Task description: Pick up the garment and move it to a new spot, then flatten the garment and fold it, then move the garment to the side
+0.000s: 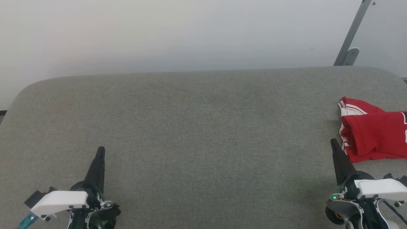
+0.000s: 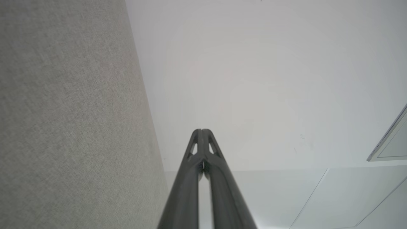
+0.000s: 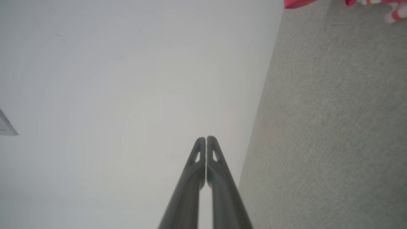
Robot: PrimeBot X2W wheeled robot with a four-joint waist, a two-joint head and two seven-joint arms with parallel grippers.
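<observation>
Your right claw point(image 1: 334, 143) has its two long dark fingers pressed together on nothing, tips hovering well above the grey fabric-covered table point(image 1: 203, 127). Your left claw point(image 1: 100, 152) is closed and empty too, well off to the other side over bare cloth.

Just beyond the right claw's tips and a little to its right lies the garment point(image 1: 372, 133), a red soft T-shirt with white sleeve fabric and red-white striped trim. It is near the fingers but not touching them, and it sits at the table's right side.

It lies as a compact, layered bundle rather than spread flat. I judge either that the folding and the move aside are done, or that nothing has begun; the fold looks loose, so you cannot settle which.

Its long axis seems to run sideways, away from the right claw toward the right. The striped trim end faces the claw and the table's middle. The far end is cut off by the frame, so the full length is unknown.
</observation>
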